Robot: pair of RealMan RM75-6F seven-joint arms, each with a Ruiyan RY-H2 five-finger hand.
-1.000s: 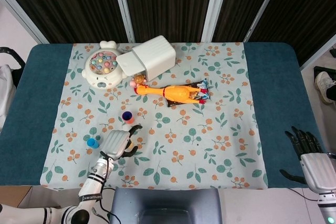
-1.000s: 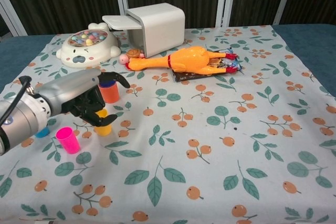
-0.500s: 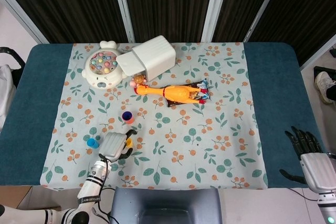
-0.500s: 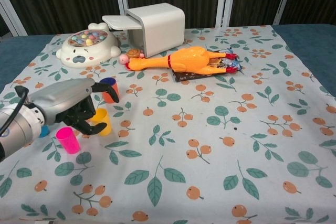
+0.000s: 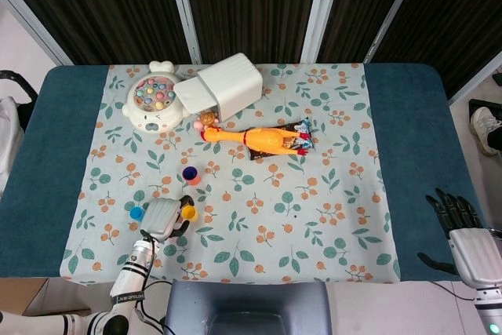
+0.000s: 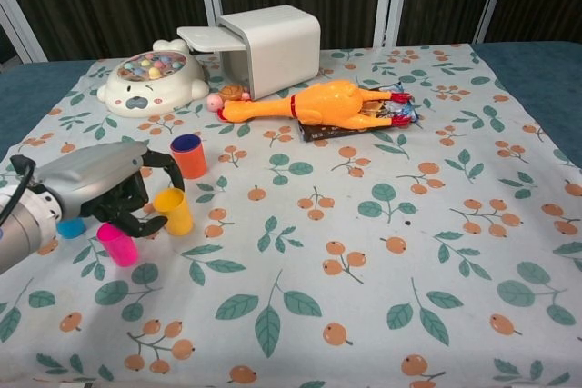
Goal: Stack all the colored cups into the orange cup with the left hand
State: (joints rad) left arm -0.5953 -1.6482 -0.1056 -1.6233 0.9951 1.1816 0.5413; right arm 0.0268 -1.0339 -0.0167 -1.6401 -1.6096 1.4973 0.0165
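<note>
Reaching for a loose cup looks like the step in hand: the left hand (image 6: 95, 190) hangs low over the cloth with its fingers (image 6: 153, 163) curled in a loose hook around the yellow cup, which is not lifted yet. The yellow cup (image 6: 174, 211) stands upright between the fingertips. The pink cup (image 6: 119, 244) sits right under the curled fingers on the palm side, partly hidden by them, and the light blue cup (image 6: 71, 226) peeks out behind the back of the hand. The orange cup (image 6: 189, 155), which seems to have a dark blue cup nested inside, stands a little past the yellow one, farther out from the fingertips. Next, I judge, the fingers must close around the yellow cup, lift it and lower it into the orange one. The right hand (image 5: 463, 234) rests well apart, fingers spread.
</note>
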